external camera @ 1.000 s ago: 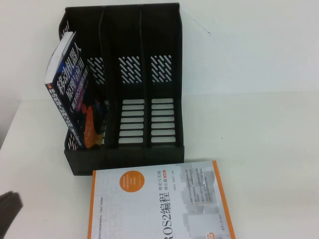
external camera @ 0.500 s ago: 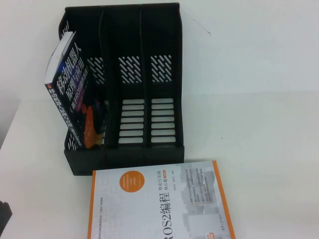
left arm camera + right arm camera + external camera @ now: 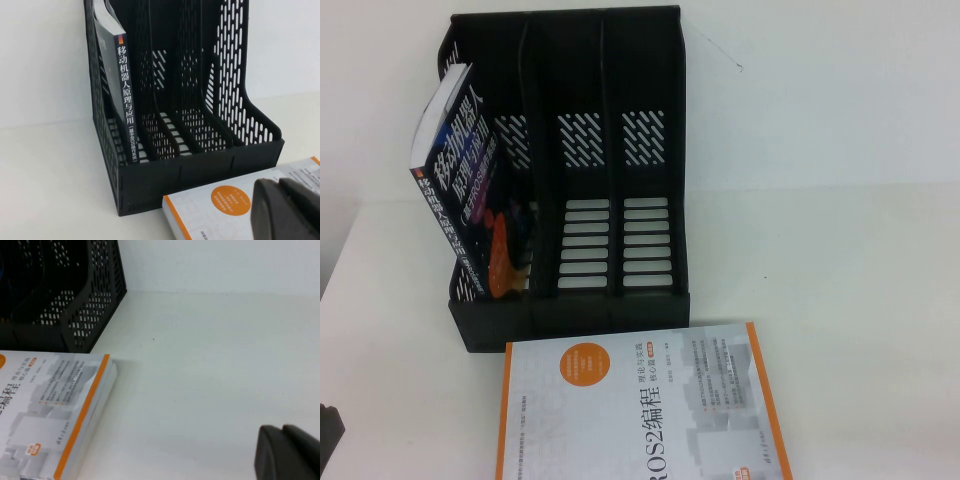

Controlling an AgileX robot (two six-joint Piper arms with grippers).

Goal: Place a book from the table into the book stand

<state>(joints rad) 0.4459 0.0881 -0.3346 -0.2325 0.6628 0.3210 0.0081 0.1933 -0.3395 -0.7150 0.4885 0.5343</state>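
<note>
A: Where is the book point(image 3: 470, 180)?
B: Upright, leaning a little, in the leftmost slot of the book stand point(image 3: 570, 300) on the white bench point(image 3: 840, 250). Nothing grips it.
A: And the ROS2 book point(image 3: 640, 410)?
B: Flat on the bench, just in front of the stand.
A: The pincers?
B: The left pincer point(image 3: 285, 210) hangs low near the ROS2 book, pressed together and empty. The right pincer point(image 3: 290, 452) sits above bare bench; its fingers look pressed together, holding nothing.

The left end effector point(image 3: 328, 432) has drawn back to the table's point(image 3: 840, 260) near-left corner, barely in view.
</note>
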